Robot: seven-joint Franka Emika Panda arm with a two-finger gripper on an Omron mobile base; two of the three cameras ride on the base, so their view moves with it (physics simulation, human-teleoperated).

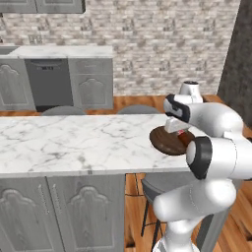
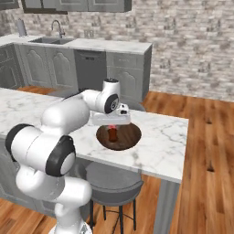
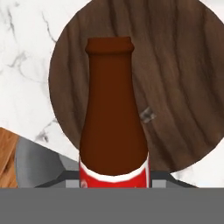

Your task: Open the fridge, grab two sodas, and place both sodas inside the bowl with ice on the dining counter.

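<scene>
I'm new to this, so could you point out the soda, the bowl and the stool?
soda [image 3: 113, 113], hand view, its brown neck.
bowl [image 2: 130, 135], right base view, its bare inner right side.
stool [image 2: 109, 185], right base view, its grey seat.

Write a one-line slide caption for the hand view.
Gripper holds a brown soda bottle above the wooden bowl.
</scene>
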